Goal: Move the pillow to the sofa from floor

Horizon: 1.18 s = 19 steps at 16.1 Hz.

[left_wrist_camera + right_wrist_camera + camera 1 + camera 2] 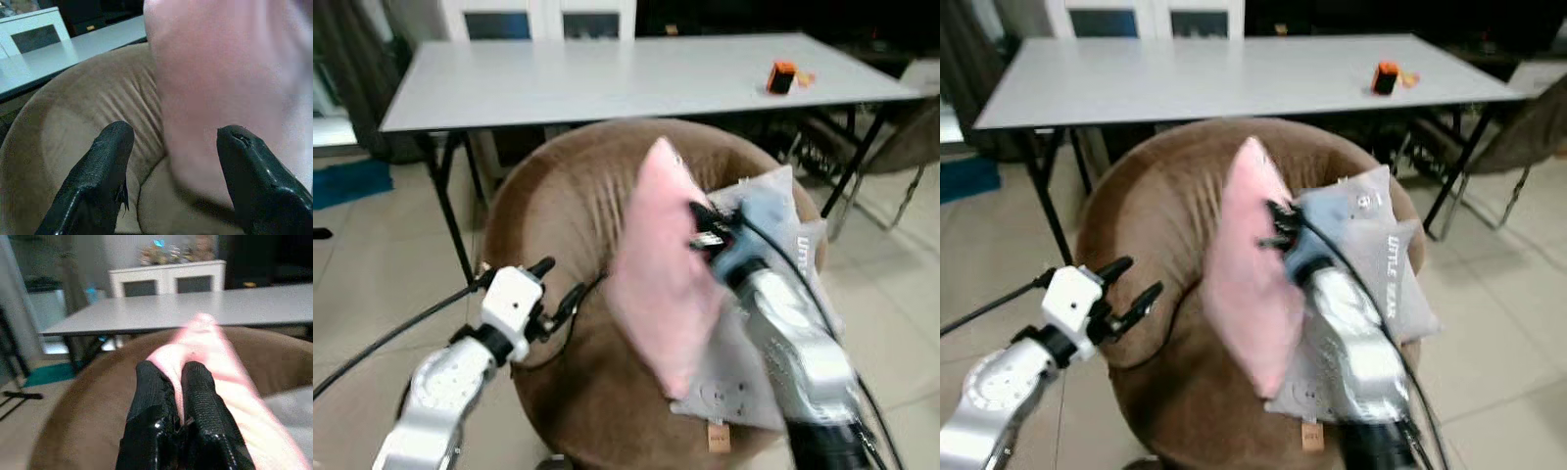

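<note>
A pink pillow [658, 269] stands on edge over the seat of a round brown sofa chair [563, 211], held up by my right gripper in front of the grey pillows [783, 255]. My right gripper [703, 227] is shut on the pink pillow's upper edge; in the right wrist view its black fingers [151, 396] pinch the pink fabric [205, 347]. My left gripper [558, 284] is open at the chair's left front rim, pointing toward the pillow without touching it. In the left wrist view its fingers [105, 161] stand wide apart before the pink pillow [220, 88].
A long grey table [607, 78] stands right behind the chair, with a small orange object [782, 76] on its right end. A folding chair frame [891, 157] stands at the right. A white cabinet [538, 18] is at the back. Tiled floor [372, 264] surrounds the chair.
</note>
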Available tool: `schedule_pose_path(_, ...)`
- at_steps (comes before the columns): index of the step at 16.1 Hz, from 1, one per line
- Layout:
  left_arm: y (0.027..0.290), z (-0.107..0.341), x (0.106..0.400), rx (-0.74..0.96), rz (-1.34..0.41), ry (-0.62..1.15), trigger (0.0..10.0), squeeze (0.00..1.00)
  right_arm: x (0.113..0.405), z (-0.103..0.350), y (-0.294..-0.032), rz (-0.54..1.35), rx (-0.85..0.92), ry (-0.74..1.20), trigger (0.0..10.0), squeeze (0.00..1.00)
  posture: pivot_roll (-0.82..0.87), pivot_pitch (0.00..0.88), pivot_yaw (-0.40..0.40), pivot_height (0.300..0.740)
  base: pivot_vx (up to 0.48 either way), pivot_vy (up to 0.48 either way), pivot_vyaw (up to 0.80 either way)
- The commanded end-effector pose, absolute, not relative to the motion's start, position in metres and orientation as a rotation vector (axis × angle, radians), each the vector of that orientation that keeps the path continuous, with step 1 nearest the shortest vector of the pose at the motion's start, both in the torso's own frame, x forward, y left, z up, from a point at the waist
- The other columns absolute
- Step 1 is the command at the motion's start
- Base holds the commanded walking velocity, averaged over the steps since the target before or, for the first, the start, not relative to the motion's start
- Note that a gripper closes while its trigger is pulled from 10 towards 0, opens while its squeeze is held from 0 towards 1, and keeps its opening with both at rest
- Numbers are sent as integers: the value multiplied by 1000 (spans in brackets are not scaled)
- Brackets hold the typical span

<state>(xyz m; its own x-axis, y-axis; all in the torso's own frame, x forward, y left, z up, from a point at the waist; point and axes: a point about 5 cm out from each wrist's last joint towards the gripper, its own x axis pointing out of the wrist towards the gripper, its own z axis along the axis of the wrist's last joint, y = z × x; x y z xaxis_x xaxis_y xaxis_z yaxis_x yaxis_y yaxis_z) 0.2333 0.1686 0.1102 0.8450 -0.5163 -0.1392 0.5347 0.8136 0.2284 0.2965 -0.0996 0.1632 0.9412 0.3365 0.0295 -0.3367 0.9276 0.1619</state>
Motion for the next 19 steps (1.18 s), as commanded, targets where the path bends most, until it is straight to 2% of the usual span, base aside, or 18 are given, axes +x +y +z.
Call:
schedule_pose_path(1,165,109,231,253,-597,90,10000,0,309,173,-100,344,178,-40,10000,0,57,0,-38,740,0,0,0)
schedule_pose_path(9,168,111,230,271,-629,100,10000,0,362,174,-86,338,202,-37,10000,0,77,31,-59,740,0,0,0)
schedule_pose_path(19,171,108,217,281,-617,115,10000,0,380,159,-75,366,211,-19,10000,0,104,85,-86,740,0,0,0)
